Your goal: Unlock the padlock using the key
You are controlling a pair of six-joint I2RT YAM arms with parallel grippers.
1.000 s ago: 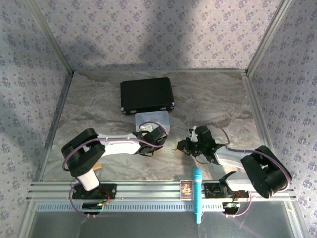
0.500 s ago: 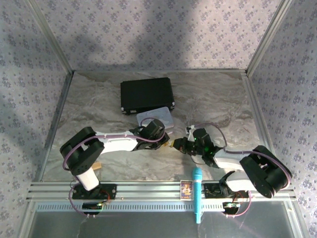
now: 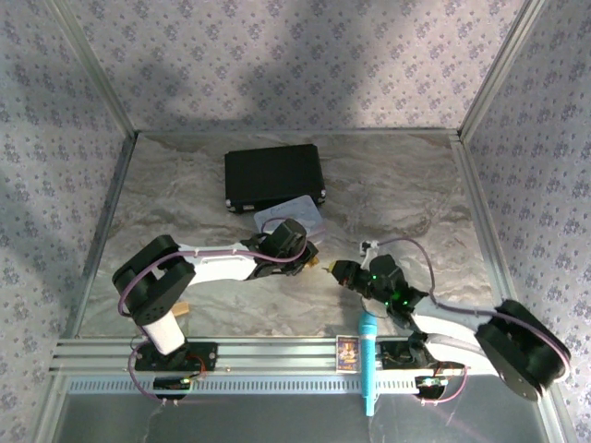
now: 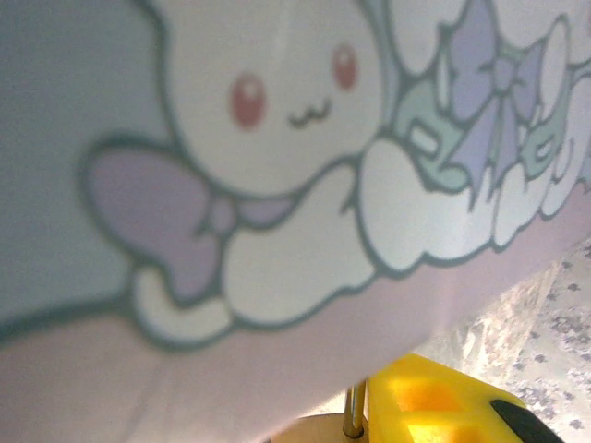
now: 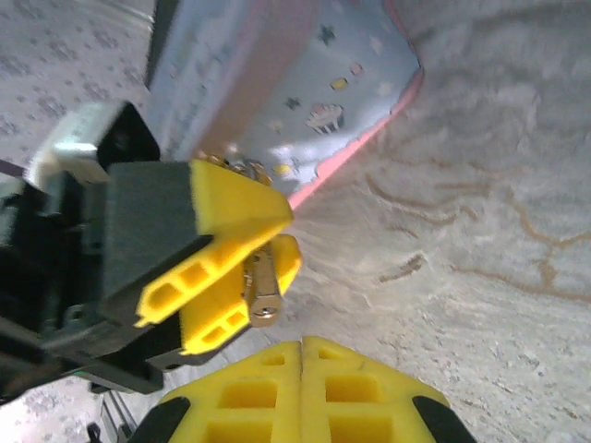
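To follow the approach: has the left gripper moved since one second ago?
Yes. Judged against the black case, the left gripper has shifted to the right, closer to the right gripper, with the padlock between its fingers.

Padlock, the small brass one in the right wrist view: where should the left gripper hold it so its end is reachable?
Likely best: grip the small brass padlock by its body, across the flat sides, coming from the pastel tin side, as the left gripper does now: the free end then juts toward the shut right gripper.
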